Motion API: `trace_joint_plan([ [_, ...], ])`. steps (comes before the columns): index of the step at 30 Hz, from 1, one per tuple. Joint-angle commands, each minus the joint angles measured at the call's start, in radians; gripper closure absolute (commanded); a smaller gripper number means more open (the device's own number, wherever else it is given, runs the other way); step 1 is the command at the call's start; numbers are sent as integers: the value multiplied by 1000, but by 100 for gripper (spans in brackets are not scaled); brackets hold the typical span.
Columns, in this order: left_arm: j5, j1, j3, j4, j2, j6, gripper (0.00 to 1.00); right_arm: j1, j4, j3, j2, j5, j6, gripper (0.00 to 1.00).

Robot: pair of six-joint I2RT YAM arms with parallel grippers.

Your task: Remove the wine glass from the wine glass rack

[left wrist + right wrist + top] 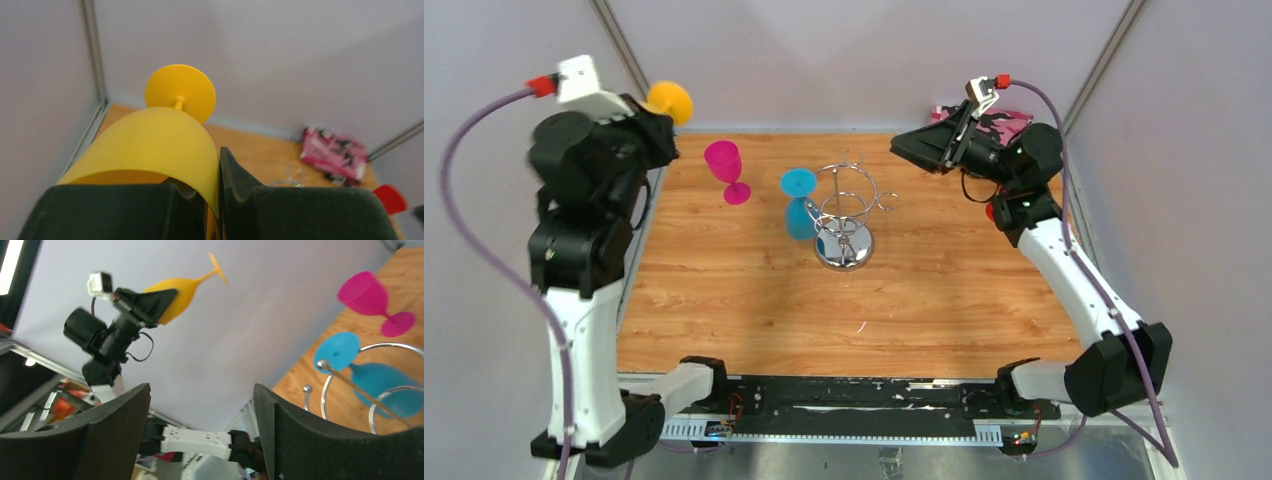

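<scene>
**Yellow glass held aloft at the table's far-left corner**

The yellow wine glass (165,145) is seen clamped by its bowl between the fingers of the left gripper (656,125), raised clear of the wooden table (724,300) with its stem and round foot pointed toward the back wall. It is crowded by the corner post and side wall. The wine glass rack (849,215), all chrome wire on a mirrored base, is left well apart at mid-table, with broad bare wood before it. A blue glass (799,205) is hung bowl-down on the rack's left side; a pink glass (727,165) is stood just beyond. The right gripper (200,390) is held spread wide and empty near the far-right edge, beside a pink packet (1004,122).
</scene>
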Motion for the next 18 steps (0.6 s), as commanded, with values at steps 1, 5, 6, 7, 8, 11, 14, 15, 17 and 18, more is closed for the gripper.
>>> trace_joint_plan([
  [1,-99,4,-98,-353,100,99,100,-35,-508,128,-100,14,-430,20],
  [5,-19,4,-252,-350,92,84,100,-70,-720,195,-137,55,-572,19],
  [6,-5,5,-289,-349,95,84,100,-81,-741,202,-141,56,-582,19],
  [7,7,5,-321,-349,104,84,100,-93,-749,201,-145,53,-586,19],
  [8,17,5,-349,-347,115,80,100,-102,-753,198,-146,48,-587,19],
  [11,58,5,-424,-312,155,65,100,-118,-760,183,-143,40,-597,19],
  [14,107,5,-514,-204,193,36,100,-128,-763,167,-133,24,-602,19],
  [15,115,5,-533,-173,214,27,100,-131,-763,163,-130,19,-603,19],
  [17,113,6,-535,-149,279,10,100,-138,-764,153,-129,18,-617,19],
  [18,103,6,-530,-137,317,7,100,-142,-768,148,-131,22,-623,19],
])
